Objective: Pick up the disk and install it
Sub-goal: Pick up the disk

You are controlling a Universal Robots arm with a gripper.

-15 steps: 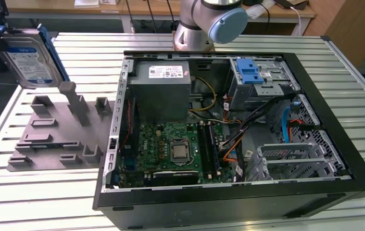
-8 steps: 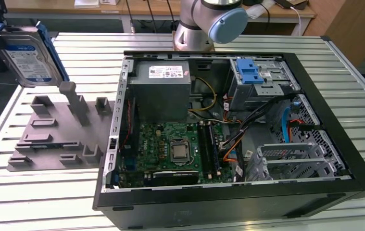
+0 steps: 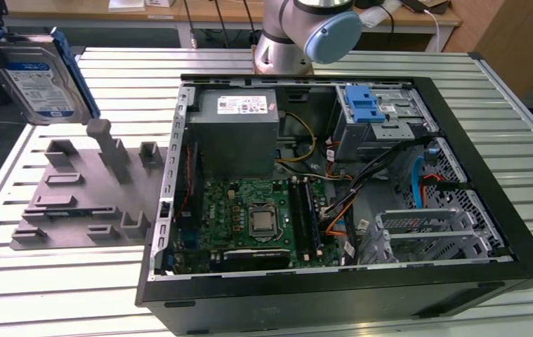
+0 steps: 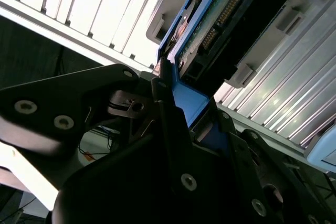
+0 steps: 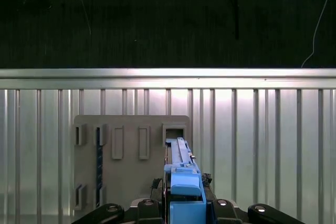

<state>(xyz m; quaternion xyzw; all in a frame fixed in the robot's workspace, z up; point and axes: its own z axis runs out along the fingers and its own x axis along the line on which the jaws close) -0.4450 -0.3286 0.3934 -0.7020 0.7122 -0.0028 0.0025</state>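
Exterior view, far left: disk (image 3: pixel 41 74) up in the air, label facing out, lifted clear of the grey fixture plate (image 3: pixel 79 189) and well apart from the open computer case (image 3: pixel 491 203). Clamped firmly on its blue carrier frame by the gripper (image 5: pixel 185 209) (seen edge-on in the first wrist view). Not yet in the empty metal drive cage, front right inside the case.

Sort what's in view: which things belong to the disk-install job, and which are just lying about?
Job in hand:
- the disk, clamped in the pincer
- the open computer case
- its empty metal drive cage

Lying about:
- grey slotted holder
- power supply box
- motherboard
- slatted table
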